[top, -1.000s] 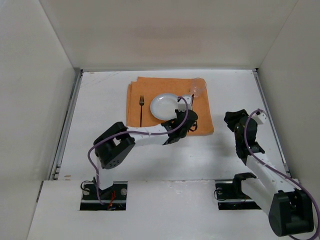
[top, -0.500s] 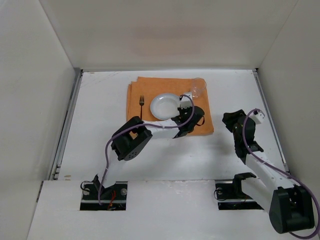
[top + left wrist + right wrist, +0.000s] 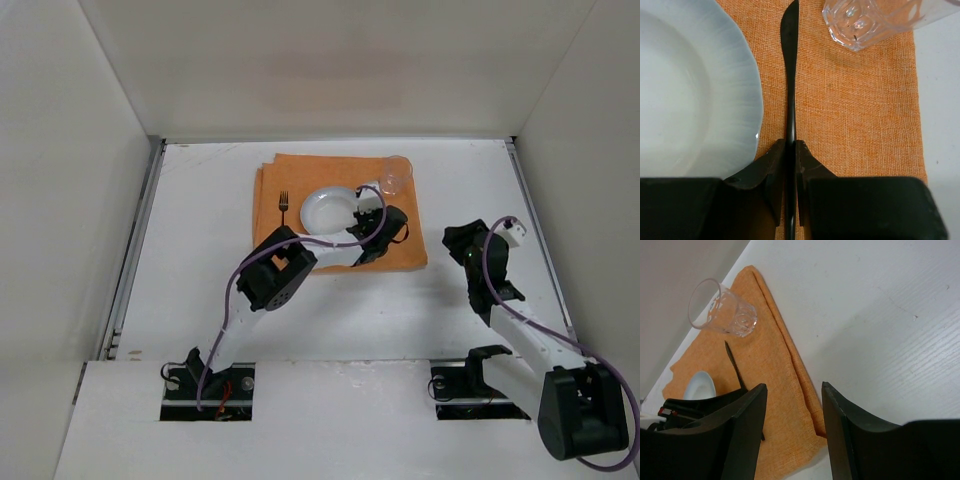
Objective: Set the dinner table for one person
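The dinner table (image 3: 200, 200) is a white tabletop with an orange mat (image 3: 300, 175) at the back middle. On the mat are a white plate (image 3: 325, 205), a black fork (image 3: 283, 215) left of the plate, and a clear glass (image 3: 394, 176) at the far right corner. My left gripper (image 3: 385, 225) is shut on a black knife (image 3: 789, 75). The knife lies along the mat (image 3: 860, 110) just right of the plate (image 3: 690, 90), tip pointing at the glass (image 3: 865, 20). My right gripper (image 3: 792, 390) is open and empty over bare table (image 3: 880, 315), right of the mat.
White panels wall the table on the left, back and right. The mat's near right corner (image 3: 815, 425) is slightly folded and lies close under the right gripper. The right arm (image 3: 500, 300) stands right of the mat.
The left arm has stretched further out. Its gripper has moved down toward the table at the plate's right side with the knife. The right arm has barely moved.
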Controlling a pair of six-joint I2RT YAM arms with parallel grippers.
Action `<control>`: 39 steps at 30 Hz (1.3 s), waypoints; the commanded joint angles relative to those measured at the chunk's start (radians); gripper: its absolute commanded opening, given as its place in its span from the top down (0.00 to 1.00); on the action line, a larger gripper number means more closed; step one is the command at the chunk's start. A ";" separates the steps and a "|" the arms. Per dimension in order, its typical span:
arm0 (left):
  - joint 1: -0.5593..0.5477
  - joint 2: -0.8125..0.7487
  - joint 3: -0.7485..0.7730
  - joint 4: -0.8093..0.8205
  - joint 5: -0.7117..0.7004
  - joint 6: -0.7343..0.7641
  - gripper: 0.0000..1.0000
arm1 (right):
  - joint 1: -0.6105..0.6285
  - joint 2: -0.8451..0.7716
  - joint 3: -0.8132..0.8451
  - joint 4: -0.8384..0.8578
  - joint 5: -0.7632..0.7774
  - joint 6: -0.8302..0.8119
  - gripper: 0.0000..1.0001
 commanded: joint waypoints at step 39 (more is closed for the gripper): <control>0.077 -1.291 -1.021 -0.143 -0.054 0.091 0.52 | 0.006 0.127 0.021 0.142 0.026 -0.010 0.55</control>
